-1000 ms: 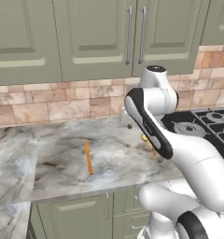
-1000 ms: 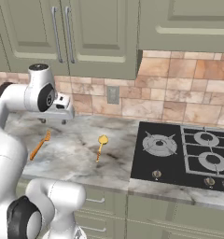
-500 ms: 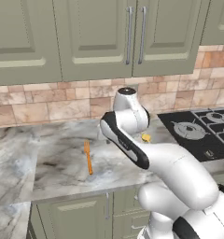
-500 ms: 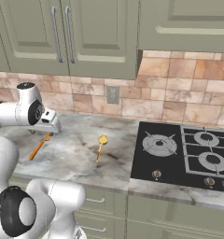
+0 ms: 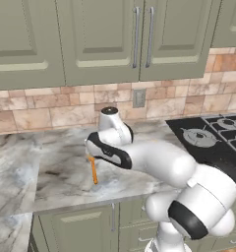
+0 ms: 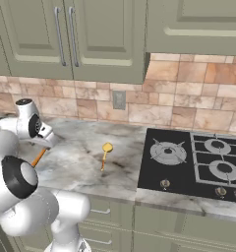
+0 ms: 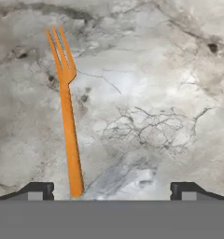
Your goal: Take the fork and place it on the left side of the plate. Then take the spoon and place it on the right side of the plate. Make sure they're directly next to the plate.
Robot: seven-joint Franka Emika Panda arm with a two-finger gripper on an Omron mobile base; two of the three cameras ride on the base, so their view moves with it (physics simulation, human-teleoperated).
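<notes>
Grey-veined marble worktop [image 5: 51, 172] under green cabinets, hob [image 6: 198, 165] to the right. Fork [image 7: 67, 109] lies flat on the marble, tines pointing away from the hand [image 7: 111, 189] — handle end just inside one fingertip, off-centre between the two. Hand spread wide, holding nothing, hanging low over the fork. Spoon [image 6: 105, 153] lies well apart, nearer the hob, untouched. No plate located near either piece. Judgement: nothing placed yet — fork pickup is the step in hand; both placements remain.
</notes>
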